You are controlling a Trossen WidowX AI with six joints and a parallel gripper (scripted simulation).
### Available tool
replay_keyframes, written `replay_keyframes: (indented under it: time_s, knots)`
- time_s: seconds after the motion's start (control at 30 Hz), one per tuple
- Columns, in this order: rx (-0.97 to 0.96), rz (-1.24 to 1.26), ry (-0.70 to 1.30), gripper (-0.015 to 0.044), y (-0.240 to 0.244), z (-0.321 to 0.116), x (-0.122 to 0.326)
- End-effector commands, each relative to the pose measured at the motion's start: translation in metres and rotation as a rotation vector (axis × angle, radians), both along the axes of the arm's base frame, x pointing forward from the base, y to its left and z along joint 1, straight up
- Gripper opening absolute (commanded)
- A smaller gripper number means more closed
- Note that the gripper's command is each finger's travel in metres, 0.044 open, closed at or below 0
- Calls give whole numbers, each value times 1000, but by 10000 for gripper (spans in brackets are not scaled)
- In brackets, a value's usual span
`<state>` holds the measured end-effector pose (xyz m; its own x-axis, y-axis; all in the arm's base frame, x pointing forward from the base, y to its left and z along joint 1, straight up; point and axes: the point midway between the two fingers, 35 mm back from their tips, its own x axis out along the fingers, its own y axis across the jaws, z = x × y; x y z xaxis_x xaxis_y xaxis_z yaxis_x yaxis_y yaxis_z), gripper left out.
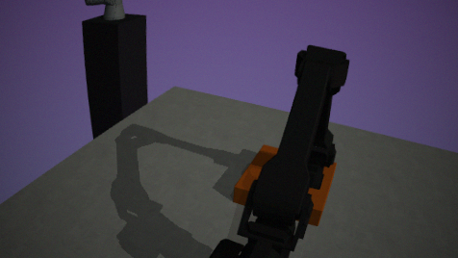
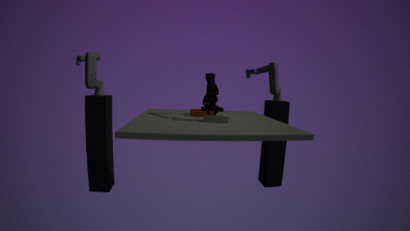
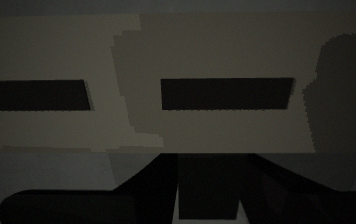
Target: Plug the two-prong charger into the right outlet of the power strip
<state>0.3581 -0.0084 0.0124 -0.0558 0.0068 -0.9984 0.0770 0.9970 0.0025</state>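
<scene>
In the wrist view, a beige strip face, the power strip [image 3: 225,45], runs across the picture with two dark outlet recesses, a left one [image 3: 42,95] and a right one [image 3: 225,94]. My gripper [image 3: 202,149] is shut on a dark block, the charger [image 3: 208,182], at the bottom centre. The block's far end meets the strip's lower edge in the picture, below the right recess. The prongs are hidden, and I cannot tell whether block and strip touch. In the top view, the arm hides most of an orange block [image 1: 329,178] [image 2: 197,113] under its base.
The table [image 1: 399,164] [image 2: 164,129] carries the arm's shadow. A pale box [image 2: 216,120] stands at the arm's foot in the exterior view. Grey arms on dark pillars [image 2: 100,146] [image 2: 274,164] [image 1: 115,67] stand beyond the table's sides. How the orange block relates to the beige strip is unclear.
</scene>
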Motion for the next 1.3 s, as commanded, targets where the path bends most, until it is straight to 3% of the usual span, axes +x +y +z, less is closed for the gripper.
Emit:
replay_keyframes:
  time_s: [0.0,0.1,0.67,1.27]
  knots:
    - [0,0,-1,0,0,0,0]
    - [0,0,-1,0,0,0,0]
    - [0,0,-1,440,0,0,0]
    - [-1,0,-9,440,0,0,-4]
